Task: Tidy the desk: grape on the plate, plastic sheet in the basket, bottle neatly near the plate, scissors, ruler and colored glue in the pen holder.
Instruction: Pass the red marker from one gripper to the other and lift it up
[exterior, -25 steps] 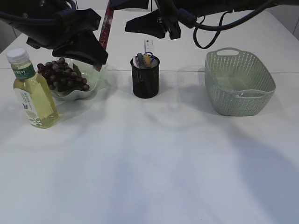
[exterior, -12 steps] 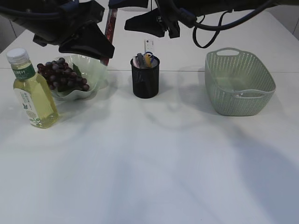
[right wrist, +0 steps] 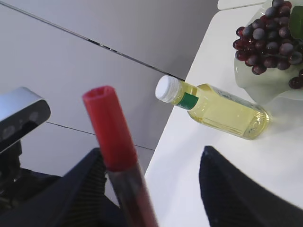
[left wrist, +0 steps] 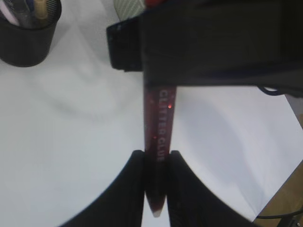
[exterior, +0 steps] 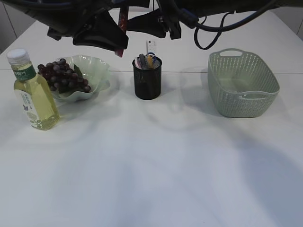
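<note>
Item: red glitter glue (left wrist: 158,156), pinched by my left gripper (left wrist: 157,187); right gripper (right wrist: 151,189) gapes empty. Risk I log: the tube, held near its tip, snags the pen holder (exterior: 147,78) rim and tips it.

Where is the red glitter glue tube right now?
The glue tube is pinched in the left gripper, held in the air at the top of the exterior view, between the grape plate and the pen holder.

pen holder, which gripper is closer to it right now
Right. The right gripper hangs open just above the pen holder. The left gripper, clamped on the glitter glue tube, is up and to its left.
</note>
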